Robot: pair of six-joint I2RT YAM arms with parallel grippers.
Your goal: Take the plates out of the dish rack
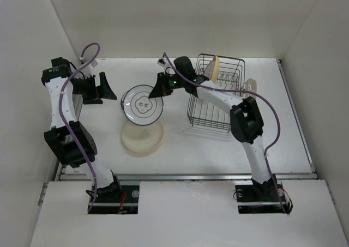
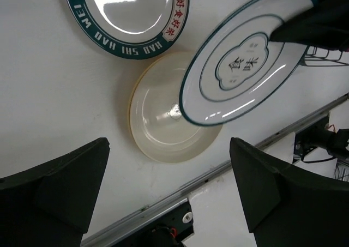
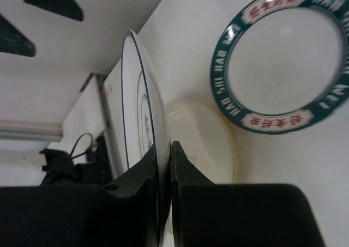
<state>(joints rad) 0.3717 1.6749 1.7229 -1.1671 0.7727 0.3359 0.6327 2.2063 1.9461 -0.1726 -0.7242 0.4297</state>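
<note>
1. Over the middle of the worktop (image 1: pixel 191 149), the right pincer (image 1: pixel 159 88) is clamped on the rim of the white plate (image 1: pixel 143 105). The plate hangs tilted in the air, left of the dish rack (image 1: pixel 210 113).
2. Beneath it lie a pale plate (image 1: pixel 143 140) and, just beside that, a green-rimmed plate (image 2: pixel 128 1), both flat on the worktop. One tan plate (image 1: pixel 212 68) stands on edge in the rack's far corner.
3. The left pincer (image 1: pixel 104 88) is spread wide and grips nothing. It waits to the left, apart from the plates.
4. Risk one: the hold is on the edge only, as the right wrist view shows, so the smooth plate could pivot or slip out if the arm swings or stops sharply.
5. Risk two: coming down tilted, the low edge could strike the pale plate or the green-rimmed one and knock it aside.
6. Risk three: letting go too high would drop the white plate, and it could clatter or slide off whatever it lands on.
7. Levelling the plate and lowering it slowly looks the safest course.
</note>
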